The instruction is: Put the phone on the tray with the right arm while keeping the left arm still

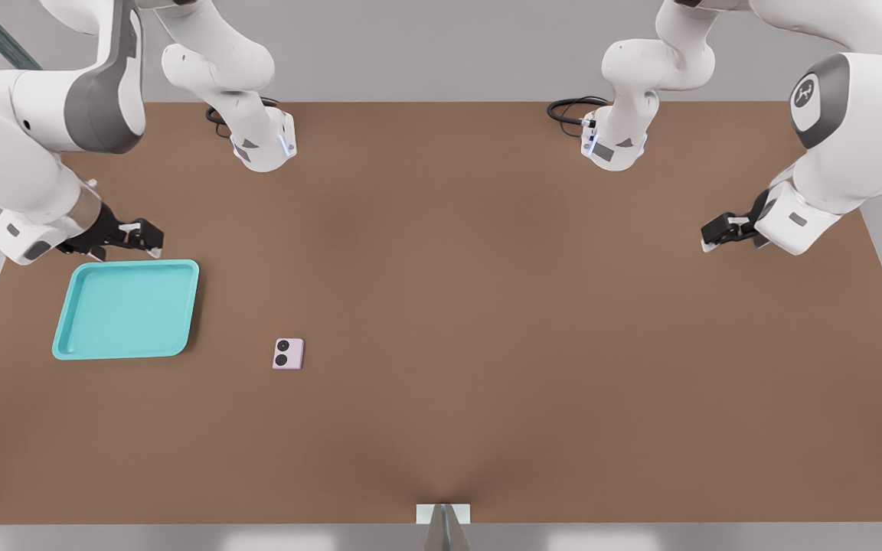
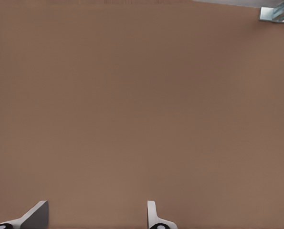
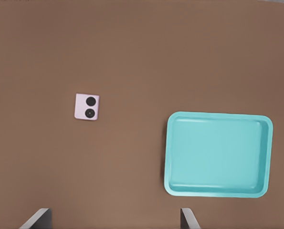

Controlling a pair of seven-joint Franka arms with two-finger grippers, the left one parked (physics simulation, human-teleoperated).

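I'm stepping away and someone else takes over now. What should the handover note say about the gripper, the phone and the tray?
Gripper: open, holding nothing, hovering just beyond the tray's far edge at the front view's left.
Phone: flat on the table, lenses up, apart from the tray, on the front view's right of it.
Tray: holds nothing.
Done: nothing yet.
Left: reach the phone, grasp it, carry it over, set it in the tray.

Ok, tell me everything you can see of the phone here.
The phone is a small pale pink, squarish slab with rounded corners and two black round lenses along one side. It lies flat, lenses up, on the brown table, apart from the turquoise tray, on its front view's right side. Nothing touches it; the right arm's hand hangs open beyond the tray's far edge.
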